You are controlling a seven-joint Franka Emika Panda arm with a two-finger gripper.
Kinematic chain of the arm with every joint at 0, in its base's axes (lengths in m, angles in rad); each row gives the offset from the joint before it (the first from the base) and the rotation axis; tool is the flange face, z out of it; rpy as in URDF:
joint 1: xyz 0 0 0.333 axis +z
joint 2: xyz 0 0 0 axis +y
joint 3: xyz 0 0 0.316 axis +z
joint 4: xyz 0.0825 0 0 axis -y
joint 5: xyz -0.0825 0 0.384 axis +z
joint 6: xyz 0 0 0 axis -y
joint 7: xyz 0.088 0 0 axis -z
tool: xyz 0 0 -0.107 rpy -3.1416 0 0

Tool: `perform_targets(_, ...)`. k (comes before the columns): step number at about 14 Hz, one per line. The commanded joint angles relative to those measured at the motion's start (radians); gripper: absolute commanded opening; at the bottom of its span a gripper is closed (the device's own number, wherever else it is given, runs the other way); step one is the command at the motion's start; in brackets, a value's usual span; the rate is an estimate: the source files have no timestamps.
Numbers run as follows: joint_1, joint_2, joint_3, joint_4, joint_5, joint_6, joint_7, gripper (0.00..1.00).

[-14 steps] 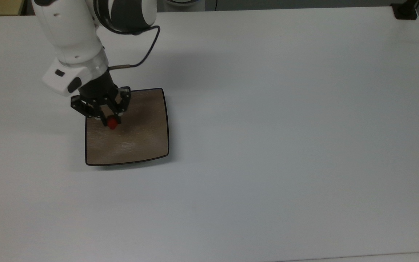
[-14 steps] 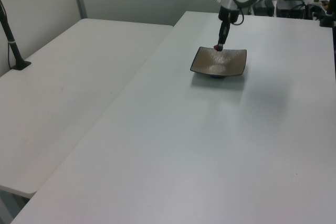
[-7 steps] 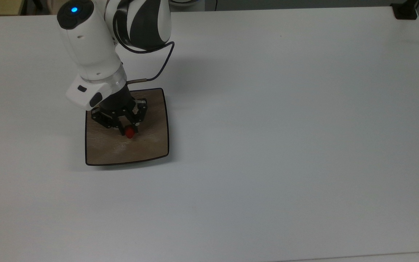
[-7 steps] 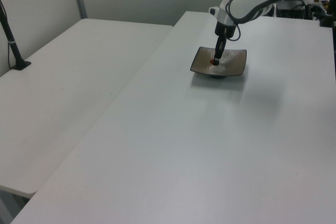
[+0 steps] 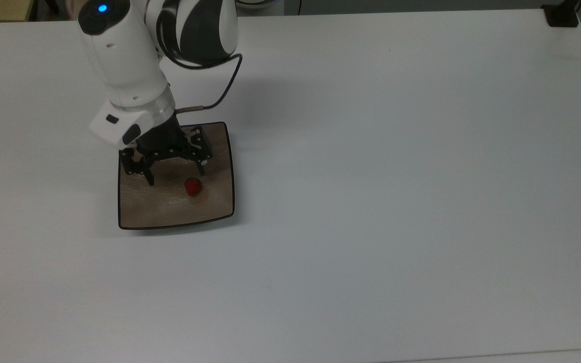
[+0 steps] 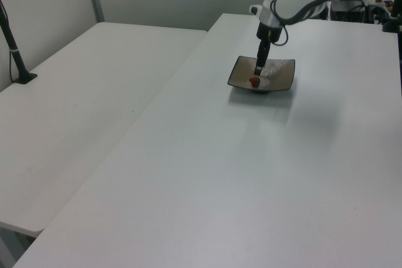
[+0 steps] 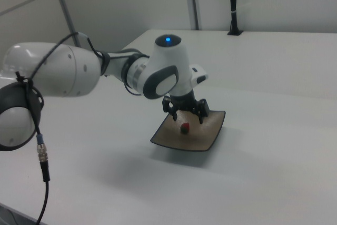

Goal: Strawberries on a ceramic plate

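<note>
Hovering over the plate, my black two-finger gripper hangs with its fingers spread wide apart and nothing between them. In the top view one fingertip points down near the top view's left edge of the plate, the other sits toward the top view's right, and the small red strawberry lies just below the gap between them, apart from both fingers. In the right view my gripper stands above the fruit with the fingers aimed downward.

The small, roundish red strawberry rests inside the square tan-brown glossy ceramic plate, on its rippled surface, a little toward the top view's right of the plate's middle. It is the one thing in the dish. In the top view it looks only slightly longer than wide, with its long axis running roughly up and down; which end is the top I cannot tell. In the left view the strawberry shows as a red dot at the near part of the plate, just under my gripper.

The plate, with its thin dark rim and rounded corners, sits flat on the white table. My white arm reaches in from the top view's upper left, a thin dark cable looping beside the wrist.
</note>
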Motion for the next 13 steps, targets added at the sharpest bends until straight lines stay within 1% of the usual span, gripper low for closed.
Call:
perform_targets(1,-0.008,-0.16,-0.011,-0.015,-0.001,-0.196,0.014,1.0)
perform_targets(3,-0.016,-0.239,-0.023,-0.015,-0.01,-0.289,0.013,1.0)
perform_targets(5,-0.013,-0.294,-0.029,0.008,-0.047,-0.407,0.014,1.0)
perform_targets(6,-0.005,-0.328,-0.037,0.032,-0.076,-0.501,0.014,1.0)
perform_targets(8,0.003,-0.377,-0.037,0.048,-0.082,-0.588,0.039,1.0)
perform_targets(11,0.039,-0.446,-0.037,0.046,-0.084,-0.655,0.193,1.0)
perform_targets(12,0.065,-0.47,-0.037,0.045,-0.084,-0.675,0.287,1.0)
perform_targets(13,0.084,-0.481,-0.035,0.043,-0.087,-0.687,0.35,1.0)
